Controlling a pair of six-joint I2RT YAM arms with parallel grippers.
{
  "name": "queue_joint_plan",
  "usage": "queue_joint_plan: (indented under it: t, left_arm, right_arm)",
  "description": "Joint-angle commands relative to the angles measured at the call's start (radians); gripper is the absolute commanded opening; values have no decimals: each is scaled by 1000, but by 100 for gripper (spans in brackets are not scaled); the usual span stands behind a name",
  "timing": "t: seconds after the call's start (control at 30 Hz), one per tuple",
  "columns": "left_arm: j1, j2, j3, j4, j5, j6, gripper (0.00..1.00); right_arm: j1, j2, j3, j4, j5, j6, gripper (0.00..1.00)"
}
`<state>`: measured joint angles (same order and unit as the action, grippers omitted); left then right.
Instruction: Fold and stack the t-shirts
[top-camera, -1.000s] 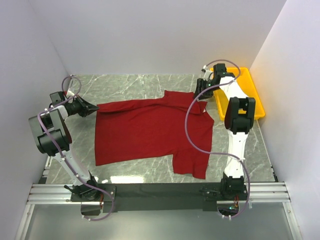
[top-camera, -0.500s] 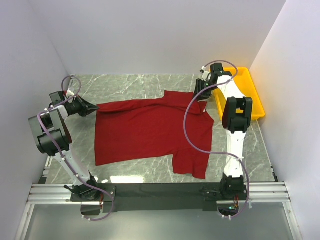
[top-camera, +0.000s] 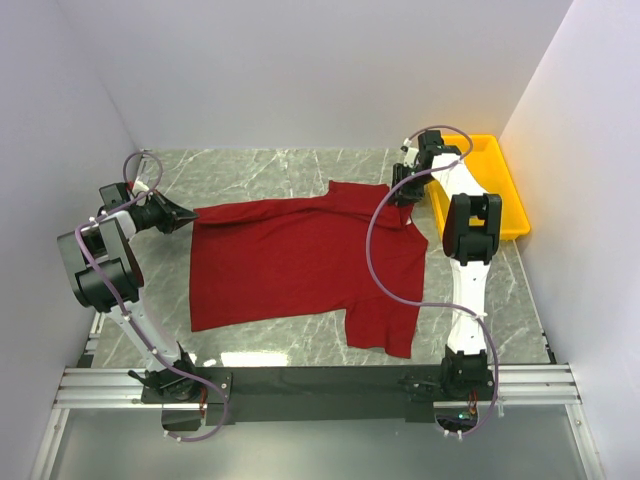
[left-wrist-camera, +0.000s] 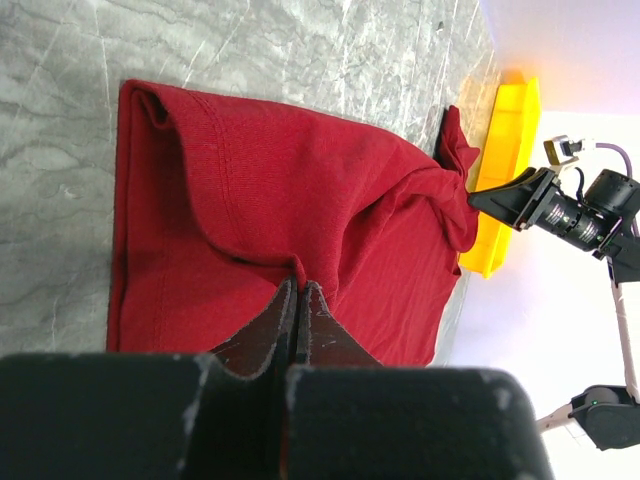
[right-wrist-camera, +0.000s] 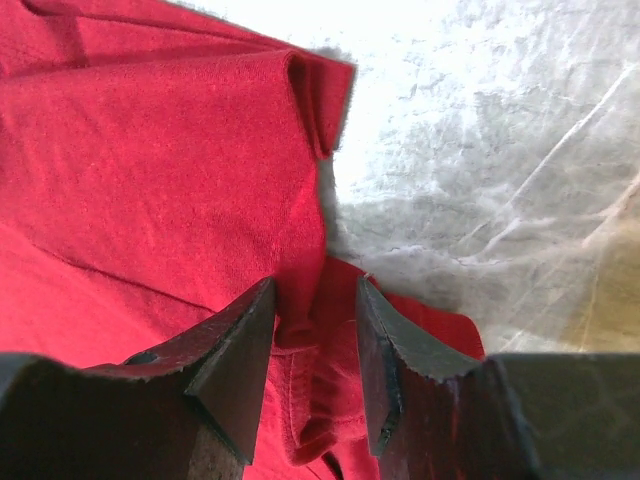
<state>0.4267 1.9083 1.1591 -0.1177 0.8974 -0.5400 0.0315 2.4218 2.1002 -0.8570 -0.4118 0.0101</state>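
Watching both wrist feeds, I have the t-shirt lying open and mostly flat on the table. It spreads away from the yellow tray, with its closest corner just beside the tray's wall.

The left gripper sits at the end of the shirt farthest from the tray. Its jaws are pressed fully together on a pinch of the cloth edge, and a small fold rises where they bite.

The right gripper is at the tray end, low over the corner of the shirt nearest the tray. Its fingers stand partly apart with a ridge of red cloth between them. I cannot tell from either view whether that ridge is clamped or only straddled, though from the left wrist the cloth looks gathered to a point at the tips.

What matters for my next move is the line between the two grippers. It runs along the shirt's long axis, straight out from the tray, and follows one long edge of the cloth. The rest of the shirt lies to one side of that line, toward my arm bases.

I judge that the right arm, being the nearer to the tray corner, must have a firm hold there before that edge can be lifted and carried over the body.
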Motion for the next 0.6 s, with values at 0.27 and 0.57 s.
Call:
queue_joint_plan:
  t: [0.27,0.57]
  left_arm:
    - [4,-18,14,16,34,5,1]
    - [4,-20,28,16,34,-2,1]
  right_arm:
    - [24,-30,15,1,-70,14,36]
    - [18,-92,17,82,-107,10,0]
